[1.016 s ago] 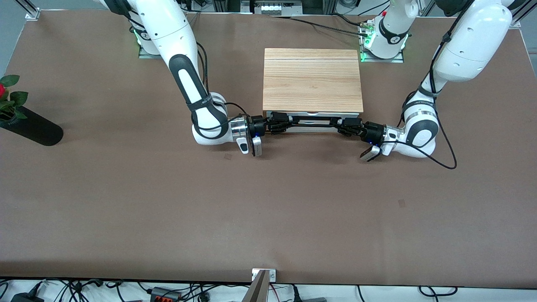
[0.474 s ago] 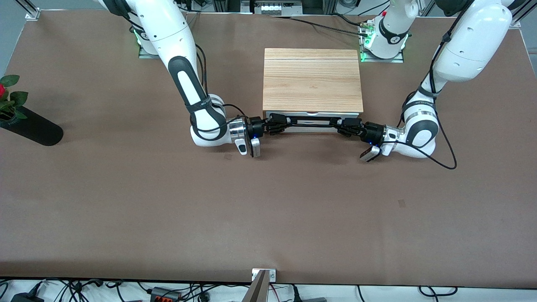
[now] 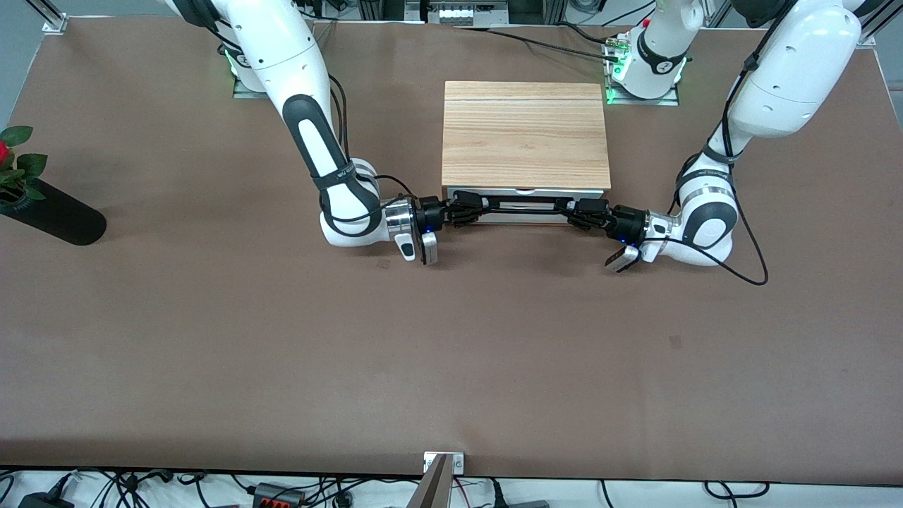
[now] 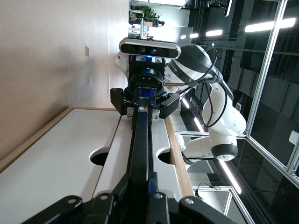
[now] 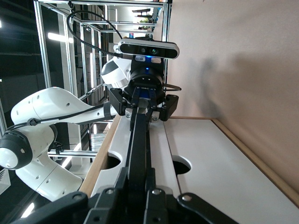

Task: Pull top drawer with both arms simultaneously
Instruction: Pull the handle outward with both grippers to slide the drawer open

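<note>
Light-wood cabinet (image 3: 525, 134) at table (image 3: 211, 339) centre, between the two bases. Top drawer (image 3: 523, 216) at the cabinet's front face, toward the front camera, white front barely proud of the cabinet top. Black bar handle (image 3: 525, 205) pinched at both ends: left gripper (image 3: 580, 209) clamped shut at the left arm's end, right gripper (image 3: 471, 207) clamped shut at the right arm's end. Nothing on the table before the drawer front. Black vase with rose (image 3: 42, 204) at the table edge, right arm's end, well apart. Against a second ago: right wrist shifted slightly away from the cabinet, right fingers drawn tight; drawer and left gripper unchanged.
</note>
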Available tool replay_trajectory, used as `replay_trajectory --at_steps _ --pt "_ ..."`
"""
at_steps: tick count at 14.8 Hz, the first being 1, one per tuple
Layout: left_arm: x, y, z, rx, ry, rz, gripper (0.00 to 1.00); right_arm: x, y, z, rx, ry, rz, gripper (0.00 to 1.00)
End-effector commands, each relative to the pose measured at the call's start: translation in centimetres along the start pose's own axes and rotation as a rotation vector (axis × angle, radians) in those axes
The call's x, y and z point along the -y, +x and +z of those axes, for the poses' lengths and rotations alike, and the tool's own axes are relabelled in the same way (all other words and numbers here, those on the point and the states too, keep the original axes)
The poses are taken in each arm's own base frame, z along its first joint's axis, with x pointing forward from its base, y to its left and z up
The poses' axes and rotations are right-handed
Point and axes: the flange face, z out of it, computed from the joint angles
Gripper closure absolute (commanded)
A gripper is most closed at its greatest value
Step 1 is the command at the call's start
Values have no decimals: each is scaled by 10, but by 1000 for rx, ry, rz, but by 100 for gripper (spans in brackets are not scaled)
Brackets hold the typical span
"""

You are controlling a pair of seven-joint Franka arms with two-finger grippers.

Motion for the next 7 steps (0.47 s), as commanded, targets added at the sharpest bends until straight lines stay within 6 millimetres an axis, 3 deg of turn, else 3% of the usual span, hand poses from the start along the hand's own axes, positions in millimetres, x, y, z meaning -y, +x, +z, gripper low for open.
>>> replay_trajectory --at_steps 1,7 --pt "-11 21 -2 -12 -7 -34 95 0 23 -4 -7 23 -43 95" --pt "-9 53 -13 -21 -1 -33 95 -2 42 -11 -36 18 -54 96"
